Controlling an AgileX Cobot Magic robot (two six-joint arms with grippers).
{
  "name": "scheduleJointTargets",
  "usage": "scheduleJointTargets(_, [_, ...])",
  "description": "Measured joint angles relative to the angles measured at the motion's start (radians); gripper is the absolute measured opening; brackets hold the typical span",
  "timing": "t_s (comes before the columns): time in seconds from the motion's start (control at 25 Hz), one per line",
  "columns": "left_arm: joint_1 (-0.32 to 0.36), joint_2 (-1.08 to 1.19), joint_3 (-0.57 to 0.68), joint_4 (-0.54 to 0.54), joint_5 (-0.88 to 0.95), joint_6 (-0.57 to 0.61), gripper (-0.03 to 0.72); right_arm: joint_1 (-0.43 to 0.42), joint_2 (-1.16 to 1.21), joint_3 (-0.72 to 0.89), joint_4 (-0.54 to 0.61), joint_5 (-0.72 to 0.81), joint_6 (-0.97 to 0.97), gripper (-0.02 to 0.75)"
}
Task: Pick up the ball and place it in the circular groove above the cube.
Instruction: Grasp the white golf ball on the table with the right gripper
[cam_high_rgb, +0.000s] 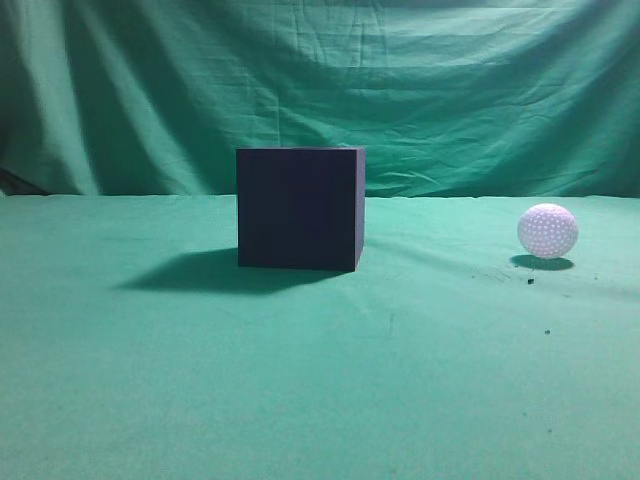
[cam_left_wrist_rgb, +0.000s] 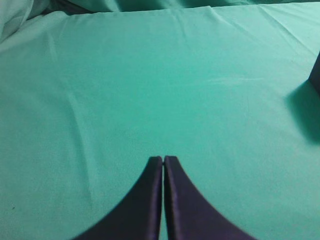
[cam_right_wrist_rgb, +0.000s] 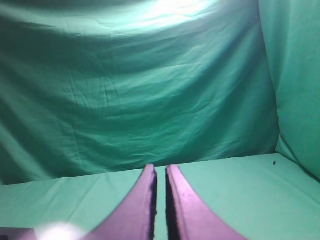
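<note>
Near the worktop's right edge sits the ball (cam_high_rgb: 547, 231); spread your right gripper (cam_right_wrist_rgb: 160, 172), now pressed together and empty, before descending squarely over it.

cube (cam_high_rgb: 298, 208): matte dark navy, almost black, plain faces
ball (cam_high_rgb: 548, 231): white, covered in small dimples
tablecloth (cam_high_rgb: 320, 380): plain green, a few tiny dark specks near the ball
backdrop (cam_high_rgb: 420, 90): green, creased cloth
left gripper (cam_left_wrist_rgb: 163, 161): dark fingers
right gripper (cam_right_wrist_rgb: 160, 170): dark fingers, purplish tint
</note>
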Motion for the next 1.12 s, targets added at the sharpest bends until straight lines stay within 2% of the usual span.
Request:
scheduleJointTargets(0.16, [0.0,0.0,0.0,0.0,0.0,0.0,0.0,0.0,0.041,-0.091,0.006,0.093,-0.011,0.048])
scheduleJointTargets(0.32, [0.0,0.0,0.0,0.0,0.0,0.0,0.0,0.0,0.214,-0.21,0.025,0.195,-0.02,0.048])
scheduleJointTargets(0.56, [0.0,0.0,0.0,0.0,0.0,0.0,0.0,0.0,0.417,-0.249,0.042,0.108,-0.021,0.048])
scheduleJointTargets(0.72, [0.0,0.0,0.0,0.0,0.0,0.0,0.0,0.0,0.518,-0.269,0.049,0.138,-0.021,0.048])
scheduleJointTargets(0.88, [0.0,0.0,0.0,0.0,0.0,0.0,0.0,0.0,0.673,-0.378,0.049,0.324,-0.085,0.048])
scheduleJointTargets(1.04, [0.0,0.0,0.0,0.0,0.0,0.0,0.0,0.0,0.911,-0.558,0.041,0.604,-0.195,0.048])
scheduleJointTargets(1.08, [0.0,0.0,0.0,0.0,0.0,0.0,0.0,0.0,0.978,-0.597,0.041,0.668,-0.206,0.0])
scheduleJointTargets(1.12, [0.0,0.0,0.0,0.0,0.0,0.0,0.0,0.0,1.041,-0.642,0.041,0.72,-0.209,0.0])
